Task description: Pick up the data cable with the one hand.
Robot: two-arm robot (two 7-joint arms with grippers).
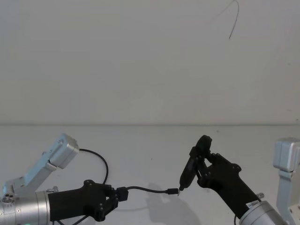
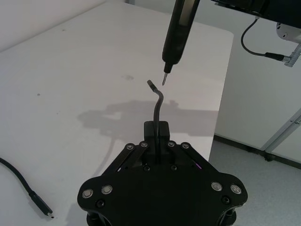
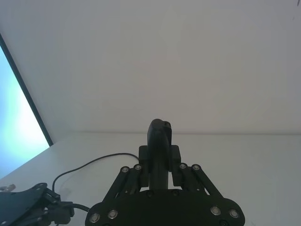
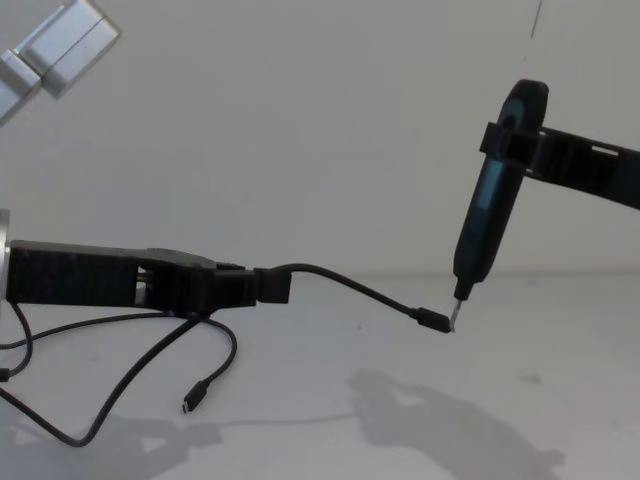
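The left gripper (image 1: pixel 117 197) is clamped on the data cable (image 4: pixel 350 285), its jaws pressed together on the thin cord near one end, holding it up off the white table (image 1: pixel 150 154). From that grip a short length of cable arcs forward and droops, ending in a small slim plug (image 4: pixel 432 320) in the air. The rest of the cable trails back below the left gripper in loose loops, and its other plug (image 4: pixel 193 401) lies on the table.

The right gripper (image 1: pixel 199 164) holds a black pen-shaped tool (image 4: pixel 495 190) nearly upright, jaws closed around its body. The tool's metal tip (image 4: pixel 455 315) sits just beside the raised plug, almost touching it.
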